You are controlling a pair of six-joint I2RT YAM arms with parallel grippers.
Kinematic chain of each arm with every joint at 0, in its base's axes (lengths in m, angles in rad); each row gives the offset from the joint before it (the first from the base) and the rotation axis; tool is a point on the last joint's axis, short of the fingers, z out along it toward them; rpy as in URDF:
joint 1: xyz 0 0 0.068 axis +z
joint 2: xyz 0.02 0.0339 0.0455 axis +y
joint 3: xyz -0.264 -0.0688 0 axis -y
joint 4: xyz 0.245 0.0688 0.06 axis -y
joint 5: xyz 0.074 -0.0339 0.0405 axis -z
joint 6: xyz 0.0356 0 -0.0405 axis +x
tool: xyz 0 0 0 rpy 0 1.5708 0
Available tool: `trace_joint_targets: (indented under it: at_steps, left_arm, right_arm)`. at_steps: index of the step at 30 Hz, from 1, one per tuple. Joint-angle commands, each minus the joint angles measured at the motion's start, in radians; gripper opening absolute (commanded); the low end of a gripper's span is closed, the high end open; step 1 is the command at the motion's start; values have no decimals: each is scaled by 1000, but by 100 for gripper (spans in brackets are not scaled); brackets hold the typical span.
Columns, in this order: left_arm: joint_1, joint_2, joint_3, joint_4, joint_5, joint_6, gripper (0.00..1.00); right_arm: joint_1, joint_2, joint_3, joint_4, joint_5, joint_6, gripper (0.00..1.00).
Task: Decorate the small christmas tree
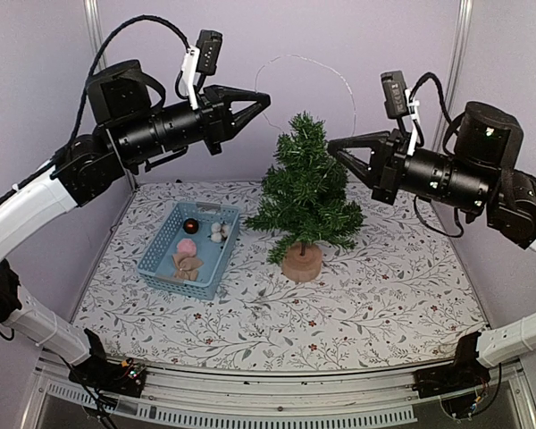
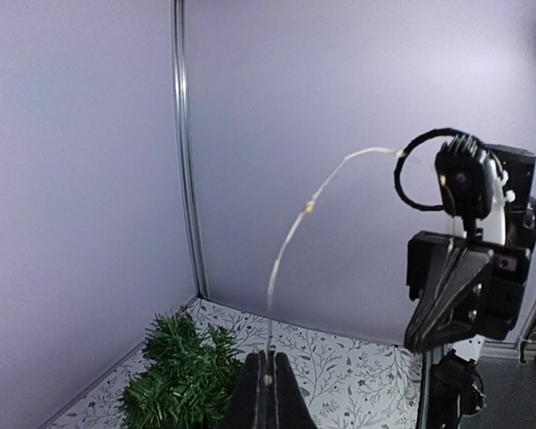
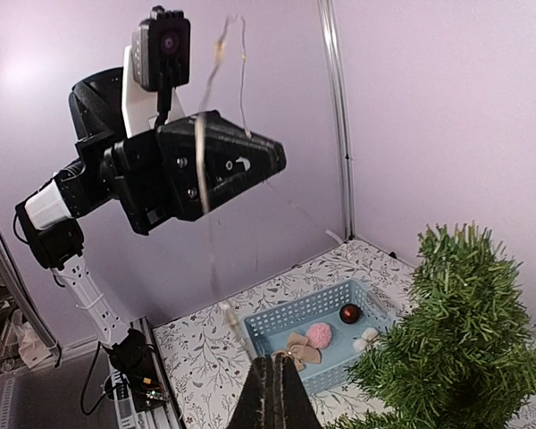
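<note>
The small christmas tree [image 1: 304, 192] stands upright on its round wooden base at the table's middle. It also shows in the left wrist view [image 2: 183, 375] and the right wrist view [image 3: 464, 331]. A thin light-string wire [image 1: 297, 59] arches above the treetop between both grippers. My left gripper [image 1: 266, 98] is high, left of the treetop, shut on one end of the wire [image 2: 290, 237]. My right gripper [image 1: 332, 143] is right of the treetop, shut on the other end; the wire [image 3: 201, 134] rises from it.
A blue basket [image 1: 161, 234] left of the tree holds a dark red ball [image 1: 189, 226], a pink pom-pom [image 1: 187, 246], a tan bow [image 1: 188, 264] and a white ornament [image 1: 218, 231]. Purple walls enclose the back and sides.
</note>
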Motion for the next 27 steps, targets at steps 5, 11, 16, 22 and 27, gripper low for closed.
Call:
trace_joint_targets:
  at_steps: [5, 11, 16, 22, 27]
  left_arm:
    - [68, 38, 156, -325, 37, -70, 0]
    - [123, 112, 241, -437, 73, -137, 0]
    - [163, 216, 326, -468, 89, -205, 0]
    - [216, 311, 411, -448, 107, -280, 0]
    - [250, 367, 460, -469, 135, -315, 0]
  right_arm:
    - [-114, -10, 139, -249, 126, 74, 0]
    - [-237, 28, 209, -329, 108, 81, 0]
    - [-298, 126, 276, -346, 88, 78, 0]
    - [-360, 213, 345, -348, 81, 91, 0]
    - [-405, 267, 377, -365, 81, 105, 0]
